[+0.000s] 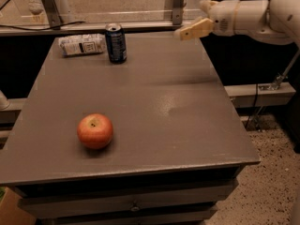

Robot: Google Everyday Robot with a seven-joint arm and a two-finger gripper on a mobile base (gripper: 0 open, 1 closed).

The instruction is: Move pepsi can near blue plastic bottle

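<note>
The pepsi can [116,43], dark blue with a silver top, stands upright at the back left of the grey table [183,102]. The blue plastic bottle [82,44], clear and crinkled with a pale label, lies on its side just left of the can, almost touching it. My gripper [190,32] hangs in the air over the table's back right edge, well to the right of the can. It holds nothing. The white arm reaches in from the upper right.
A red apple [95,131] sits on the front left of the table. A metal frame and rail [178,6] run behind the table. Speckled floor [272,172] lies to the right, below the table's edge.
</note>
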